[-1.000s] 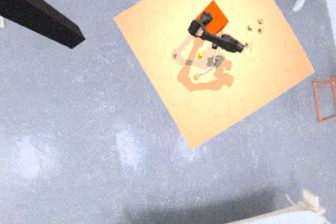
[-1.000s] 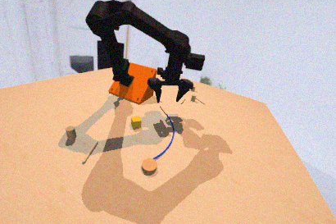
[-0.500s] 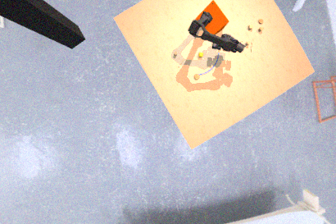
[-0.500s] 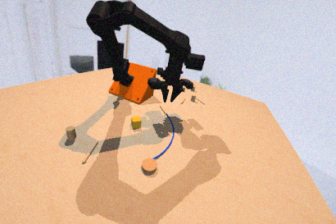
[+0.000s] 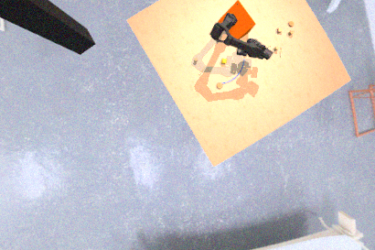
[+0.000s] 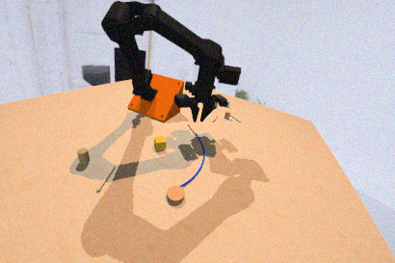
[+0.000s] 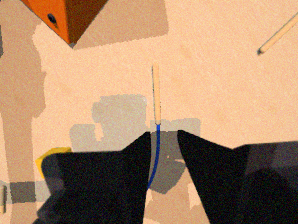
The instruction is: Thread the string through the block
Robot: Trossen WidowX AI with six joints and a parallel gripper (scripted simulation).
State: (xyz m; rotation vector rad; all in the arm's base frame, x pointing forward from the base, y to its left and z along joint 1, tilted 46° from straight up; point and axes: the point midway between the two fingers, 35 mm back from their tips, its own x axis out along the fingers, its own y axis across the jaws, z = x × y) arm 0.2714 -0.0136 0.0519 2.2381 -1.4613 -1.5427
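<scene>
Nearby, a yellow cube (image 5: 223, 60) (image 6: 160, 144).

The black arm (image 5: 235, 42) (image 6: 178, 31) rises from a sloping orange mount (image 5: 245, 15) (image 6: 166, 96) (image 7: 47, 17) and bends down over the bench (image 5: 283, 96) (image 6: 299, 183) (image 7: 215, 75). Its end effector (image 5: 242, 53) (image 6: 198, 120) (image 7: 163, 135) points downward, fingertips slightly apart. Just in front, a thin pale stick (image 6: 192, 129) (image 7: 156, 95) meets a blue string (image 5: 237, 76) (image 6: 203, 156) (image 7: 158, 145) that curves to a round wooden button (image 5: 219, 85) (image 6: 175, 194). A yellow cube (image 5: 223, 60) (image 6: 160, 144) (image 7: 41, 160) sits between the mount and button; an upright wooden cylinder (image 5: 195, 61) (image 6: 83, 154) stands farther left in the view, near a loose stick (image 6: 106, 178). Broad shadows cross the foreground.
</scene>
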